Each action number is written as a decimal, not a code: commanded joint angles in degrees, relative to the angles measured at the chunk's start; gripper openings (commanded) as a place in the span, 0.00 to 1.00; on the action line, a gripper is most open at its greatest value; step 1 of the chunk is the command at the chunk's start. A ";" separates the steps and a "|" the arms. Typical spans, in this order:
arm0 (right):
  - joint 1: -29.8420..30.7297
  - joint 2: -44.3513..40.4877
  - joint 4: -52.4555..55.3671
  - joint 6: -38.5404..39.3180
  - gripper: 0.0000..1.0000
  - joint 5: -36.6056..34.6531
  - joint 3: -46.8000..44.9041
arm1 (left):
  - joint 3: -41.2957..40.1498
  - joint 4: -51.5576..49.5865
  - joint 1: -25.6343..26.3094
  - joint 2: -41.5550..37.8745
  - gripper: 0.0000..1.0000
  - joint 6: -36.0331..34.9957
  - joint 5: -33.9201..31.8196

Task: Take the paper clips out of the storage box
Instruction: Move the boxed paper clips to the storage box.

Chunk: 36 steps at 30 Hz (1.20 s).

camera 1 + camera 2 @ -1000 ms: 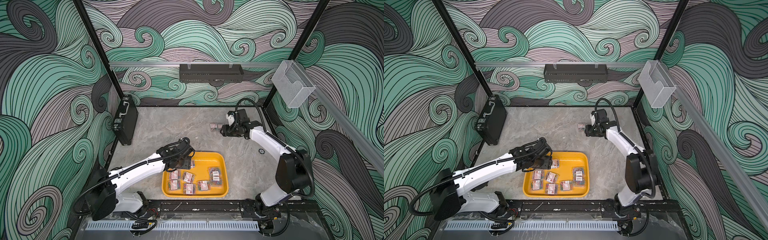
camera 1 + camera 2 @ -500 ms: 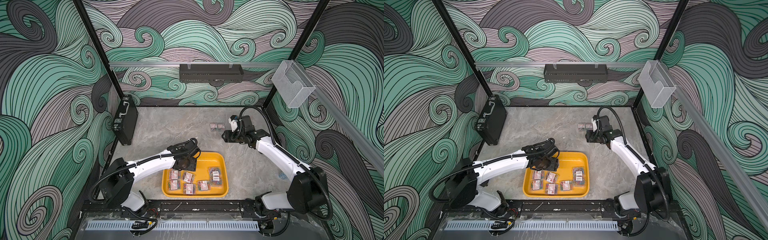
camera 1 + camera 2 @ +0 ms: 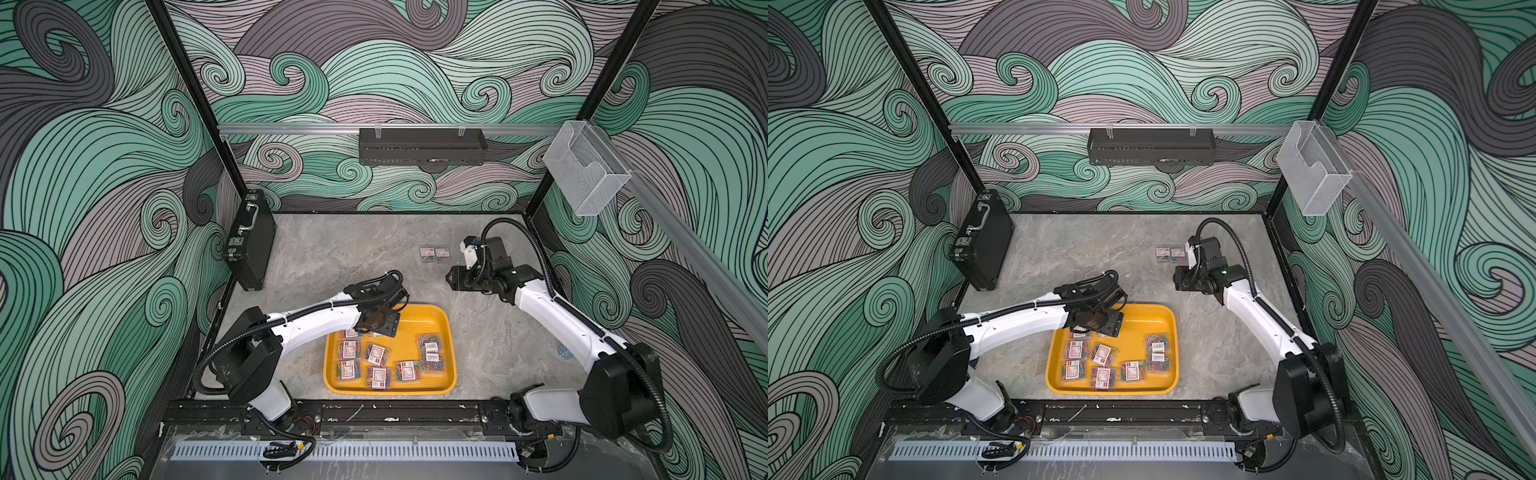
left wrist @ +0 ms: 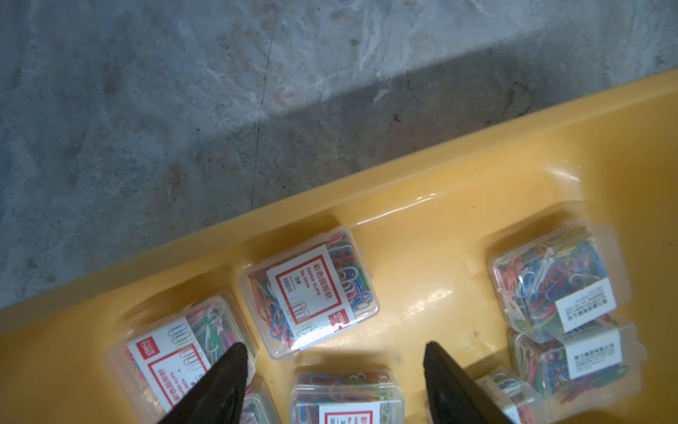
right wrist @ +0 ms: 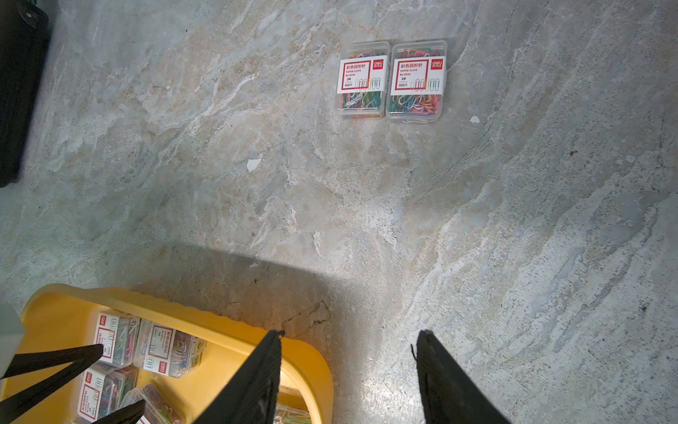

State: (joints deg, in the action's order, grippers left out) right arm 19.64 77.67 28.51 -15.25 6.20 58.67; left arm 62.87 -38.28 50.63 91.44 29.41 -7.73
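Observation:
The storage box (image 3: 440,316) is a shallow yellow tray at the front middle of the table, seen in both top views (image 3: 1167,316). Several clear boxes of paper clips (image 3: 376,355) lie in it. Two more paper clip boxes (image 3: 434,253) sit side by side on the table behind it (image 5: 390,80). My left gripper (image 4: 334,347) hangs open over the tray's far left part (image 3: 380,326), its fingers straddling one box (image 4: 346,389) without touching it. My right gripper (image 5: 350,334) is open and empty above bare table by the tray's far right corner (image 3: 451,280).
A black briefcase (image 3: 249,241) leans against the left wall. A silver-grey wire-mesh holder (image 3: 582,170) hangs on the right wall and a black rack (image 3: 422,146) on the back wall. The arms' black rail (image 3: 374,415) borders the table's front.
My right gripper has drawn back from the two boxes on the table toward the tray. My left gripper has moved a little farther over the tray and its jaws have widened slightly.

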 commanded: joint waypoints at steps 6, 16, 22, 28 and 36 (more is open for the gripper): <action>0.22 -2.44 1.94 -0.05 0.61 -1.60 -0.14 | 2.66 -6.33 -2.38 2.62 0.75 -9.43 -0.67; 0.22 -3.73 2.92 -0.09 0.61 -2.02 -0.32 | 1.16 -3.09 -4.09 3.22 0.75 -17.62 6.30; 0.23 -5.01 3.72 -0.14 0.62 -2.92 -0.56 | 0.86 -2.20 -4.62 4.84 0.74 -18.99 4.80; 0.23 -6.05 4.27 -0.14 0.62 -3.24 -0.83 | 0.76 -0.77 -4.93 6.95 0.74 -19.44 1.93; 0.23 -7.96 5.14 0.00 0.62 -4.34 -1.46 | 0.10 0.84 -4.95 8.30 0.69 -17.51 2.05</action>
State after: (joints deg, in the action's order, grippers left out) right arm 19.66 70.94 31.75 -15.25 3.36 57.69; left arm 63.53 -37.50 45.98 98.50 11.16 -4.86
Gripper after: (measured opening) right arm 0.623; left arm 0.694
